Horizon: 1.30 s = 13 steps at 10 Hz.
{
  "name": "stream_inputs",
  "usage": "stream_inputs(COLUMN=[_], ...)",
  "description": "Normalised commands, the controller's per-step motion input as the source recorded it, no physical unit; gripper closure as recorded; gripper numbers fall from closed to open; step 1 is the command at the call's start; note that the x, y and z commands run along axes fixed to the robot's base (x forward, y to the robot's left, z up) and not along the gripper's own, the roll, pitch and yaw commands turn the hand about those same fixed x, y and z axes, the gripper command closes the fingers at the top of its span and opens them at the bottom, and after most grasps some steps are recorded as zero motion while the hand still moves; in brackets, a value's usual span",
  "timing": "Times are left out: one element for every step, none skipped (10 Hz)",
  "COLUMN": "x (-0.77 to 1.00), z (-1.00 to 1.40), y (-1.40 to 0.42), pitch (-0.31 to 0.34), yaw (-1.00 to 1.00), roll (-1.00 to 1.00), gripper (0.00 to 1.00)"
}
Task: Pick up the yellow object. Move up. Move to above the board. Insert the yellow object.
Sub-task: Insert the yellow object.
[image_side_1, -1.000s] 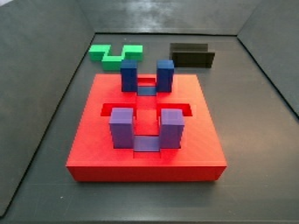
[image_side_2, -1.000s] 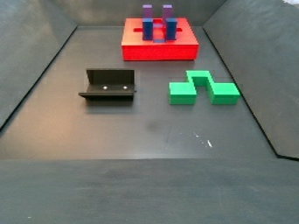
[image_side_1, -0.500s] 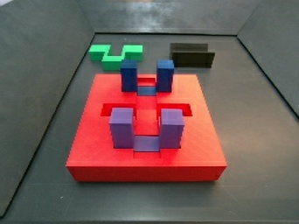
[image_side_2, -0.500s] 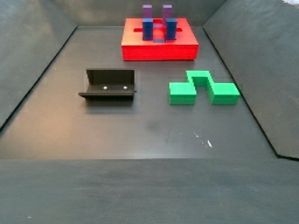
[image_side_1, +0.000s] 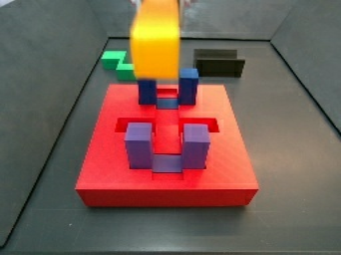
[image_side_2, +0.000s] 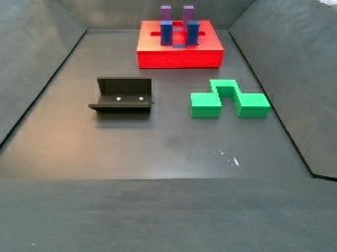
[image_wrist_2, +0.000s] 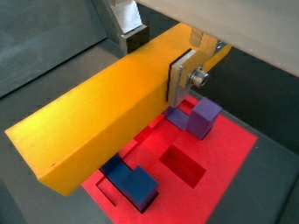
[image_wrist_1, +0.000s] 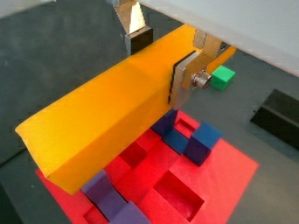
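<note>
My gripper [image_wrist_1: 162,57] is shut on the yellow object [image_wrist_1: 111,114], a long yellow-orange bar, and grips it across its sides near the middle; both wrist views show this [image_wrist_2: 155,54]. The bar [image_side_1: 158,40] hangs roughly level in the air above the far part of the board [image_side_1: 120,169], over the dark-blue posts [image_side_1: 168,88]. In that side view the gripper is almost wholly cut off by the picture's edge. Below the bar [image_wrist_2: 100,122] lies the red board [image_wrist_1: 239,179] with square recesses and purple posts [image_side_1: 167,144]. Neither bar nor gripper shows in the side view that holds the board [image_side_2: 180,57] far off.
A green zigzag block [image_side_1: 130,63] and the dark fixture [image_side_1: 220,63] stand on the grey floor beyond the board; both also show in a side view, the block [image_side_2: 228,98] and the fixture [image_side_2: 122,96]. Grey walls ring the floor.
The yellow bar, held by my gripper, has come into a side view above the board's blue posts; neither was in view before. Nothing else has moved.
</note>
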Motion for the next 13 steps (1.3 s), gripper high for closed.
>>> stream_inputs(x=[0.27, 0.16, 0.17, 0.02, 0.0, 0.0, 0.01, 0.0, 0.01, 0.02, 0.05, 0.07, 0.1], z=[-0.63, -0.56, -0.54, -0.47, -0.37, -0.35, -0.24, 0.0, -0.05, 0.0, -0.02, -0.19, -0.23], y=[0.0, -0.01, 0.0, 0.0, 0.0, 0.0, 0.0, -0.09, -0.23, -0.05, 0.0, -0.01, 0.0], pitch=[-0.043, -0.036, -0.036, -0.023, -0.016, -0.011, 0.019, 0.0, 0.0, 0.003, 0.0, -0.013, -0.001], yaw=[0.0, 0.0, 0.0, 0.0, 0.05, 0.07, 0.0, 0.0, 0.0, 0.0, 0.0, 0.0, 0.0], roll=[0.09, 0.08, 0.06, 0.09, 0.08, 0.08, 0.05, 0.09, 0.13, 0.05, 0.0, 0.0, 0.02], gripper=[1.0, 1.0, 1.0, 1.0, 1.0, 1.0, 1.0, 1.0, 1.0, 1.0, 1.0, 1.0, 1.0])
